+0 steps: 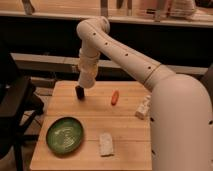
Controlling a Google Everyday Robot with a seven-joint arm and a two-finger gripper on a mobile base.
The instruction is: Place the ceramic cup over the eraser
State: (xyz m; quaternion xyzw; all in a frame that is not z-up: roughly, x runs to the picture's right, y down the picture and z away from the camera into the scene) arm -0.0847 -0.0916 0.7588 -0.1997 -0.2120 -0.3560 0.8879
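Camera view: gripper (85, 86) holds ceramic cup (86, 75) high up near eraser (80, 93)

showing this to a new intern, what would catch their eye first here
The big white robot arm arching in from the right dominates, its pincer hanging high up, in view near the small black eraser at the back left of the wooden table. Next comes the green plate at its front left, then the small orange-red object near the middle.
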